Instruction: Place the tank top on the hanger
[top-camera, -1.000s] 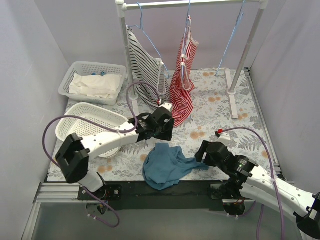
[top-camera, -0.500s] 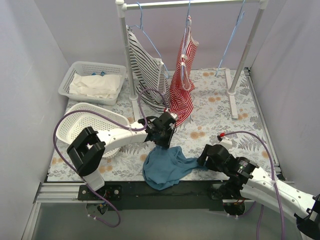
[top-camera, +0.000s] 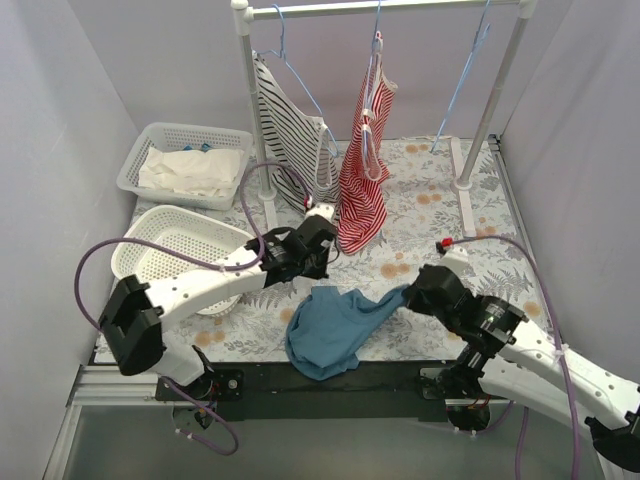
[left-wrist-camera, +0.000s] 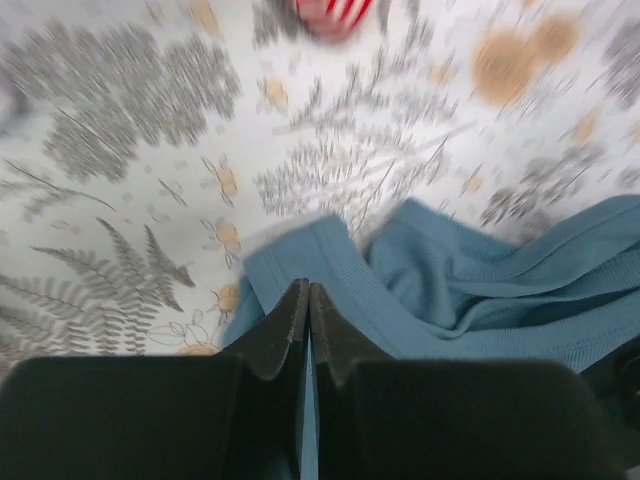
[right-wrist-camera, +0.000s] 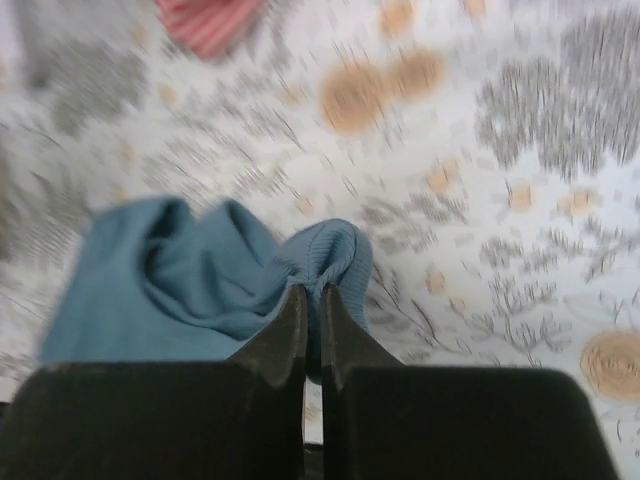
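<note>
The teal-blue tank top (top-camera: 333, 332) lies crumpled on the floral table near the front edge. My left gripper (top-camera: 318, 276) is above its upper edge. In the left wrist view the fingers (left-wrist-camera: 308, 285) are shut, and the ribbed hem of the tank top (left-wrist-camera: 470, 270) lies below their tips. My right gripper (top-camera: 405, 296) is shut on a bunched strap at the garment's right end, which loops over the tips (right-wrist-camera: 313, 290); the tank top (right-wrist-camera: 170, 280) trails off to the left. The light-blue wire hanger (top-camera: 461, 86) hangs empty at the right end of the rail.
A white clothes rack (top-camera: 250, 110) stands at the back, holding a black-and-white striped top (top-camera: 292, 135) and a red-and-white striped top (top-camera: 366, 170). At the left are a basket of white cloth (top-camera: 190, 165) and an oval white basket (top-camera: 170, 250). Walls close in on both sides.
Both grippers closed from open. The left one dipped to the tank top's upper edge, then drew back up-left. The right one rose and pulled the strap up.
</note>
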